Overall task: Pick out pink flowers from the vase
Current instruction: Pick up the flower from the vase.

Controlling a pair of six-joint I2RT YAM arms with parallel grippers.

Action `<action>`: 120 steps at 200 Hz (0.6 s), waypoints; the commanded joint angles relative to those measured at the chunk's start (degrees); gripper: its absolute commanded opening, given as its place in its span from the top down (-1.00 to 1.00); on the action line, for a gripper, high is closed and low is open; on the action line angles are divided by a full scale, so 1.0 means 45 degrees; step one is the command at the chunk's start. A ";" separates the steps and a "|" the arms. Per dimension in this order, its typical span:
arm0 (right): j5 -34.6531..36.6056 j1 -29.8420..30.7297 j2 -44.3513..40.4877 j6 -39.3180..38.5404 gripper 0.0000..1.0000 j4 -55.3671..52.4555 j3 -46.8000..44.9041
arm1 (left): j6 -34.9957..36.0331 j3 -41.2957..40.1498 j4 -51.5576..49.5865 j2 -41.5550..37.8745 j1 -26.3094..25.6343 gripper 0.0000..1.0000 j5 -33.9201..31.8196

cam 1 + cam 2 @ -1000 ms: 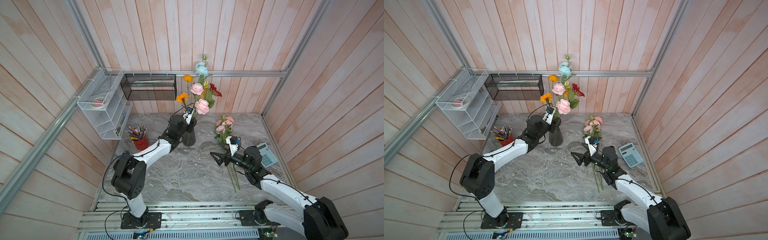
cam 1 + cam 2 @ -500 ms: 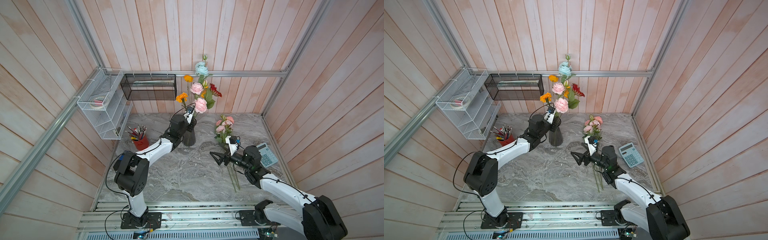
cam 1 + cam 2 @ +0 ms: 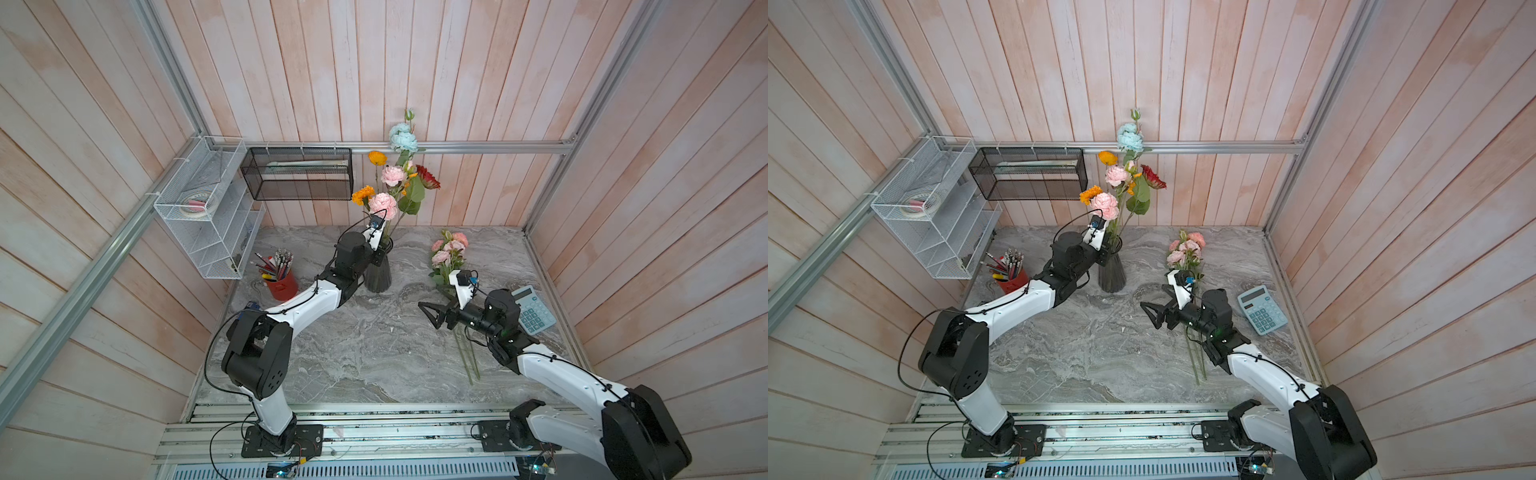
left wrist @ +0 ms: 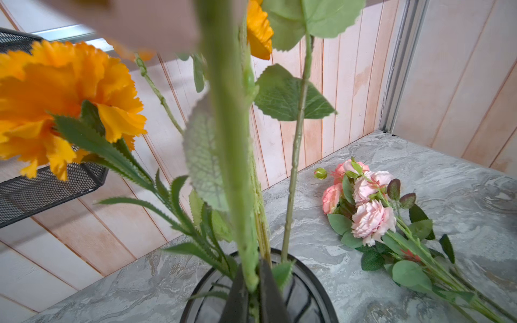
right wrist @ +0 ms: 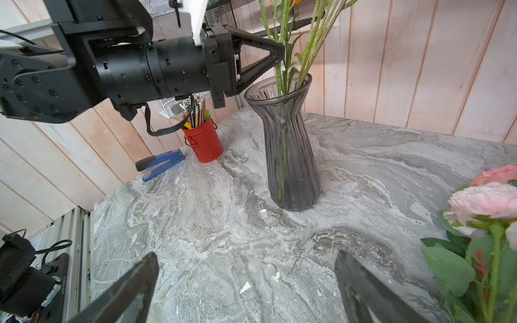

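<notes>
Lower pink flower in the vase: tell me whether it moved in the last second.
Yes. The lower pink flower has swung left in both top views, toward the black mesh wall basket; the left end effector is shut on its stem.

Dark ribbed vase stands upright — two pink flowers in it, a pink bunch lying nearby.

Whitewashed pale-pink wooden plank walls close three sides, edged by silver aluminium frame rails. Below lies a grey marbled stone counter. A white wire-mesh shelf rack and a black mesh wall basket hang near one back corner. The light is soft and even.
</notes>
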 commanded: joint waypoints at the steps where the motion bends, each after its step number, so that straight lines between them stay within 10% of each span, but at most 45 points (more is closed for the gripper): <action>1: -0.0256 0.0049 0.0060 0.0175 -0.96 -0.0075 0.0593 | -0.0107 -0.0456 0.0702 -0.1048 0.0023 0.84 0.0522; 120: -0.0492 0.0492 -0.0447 -0.0745 -0.96 -0.1909 0.2659 | -0.0942 -0.0306 0.0841 -0.3277 0.0023 1.00 0.2478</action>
